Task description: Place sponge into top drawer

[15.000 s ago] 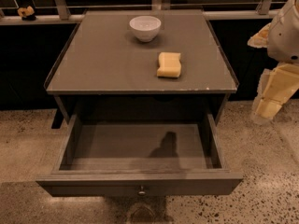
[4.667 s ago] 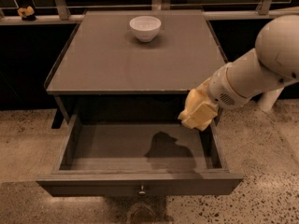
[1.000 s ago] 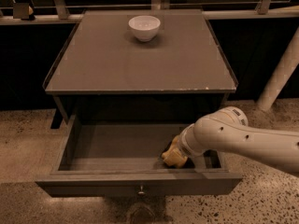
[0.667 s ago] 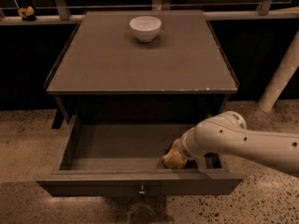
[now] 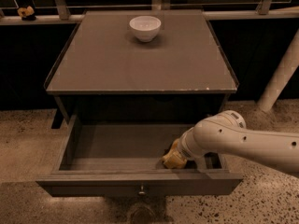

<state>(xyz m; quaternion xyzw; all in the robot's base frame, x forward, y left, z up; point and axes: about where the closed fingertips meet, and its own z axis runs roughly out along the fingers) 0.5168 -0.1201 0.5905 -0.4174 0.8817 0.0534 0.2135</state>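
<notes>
The sponge (image 5: pixel 171 162) sits low inside the top drawer (image 5: pixel 140 181), at the right of its floor and close behind its front board, showing as a small pale-yellow lump at the very tip of the arm. The white arm (image 5: pixel 238 138) enters from the right of the drawer, runs leftward over the drawer's right side wall, then bends down at a rounded joint so that the gripper (image 5: pixel 176 154) points into the drawer's interior. The gripper is right against the sponge, just above and behind it; whether it has hold of the sponge I cannot tell. The drawer is pulled fully out, with a small round knob (image 5: pixel 141 189) at the middle of its front. Above the drawer spreads the flat grey table (image 5: pixel 140 69), and a white bowl (image 5: pixel 145 28) stands at the table's far edge, well apart from the drawer. Speckled stone floor (image 5: pixel 28 139) lies to either side of the drawer, and a pale post (image 5: pixel 280 78) leans up beyond its right end.
</notes>
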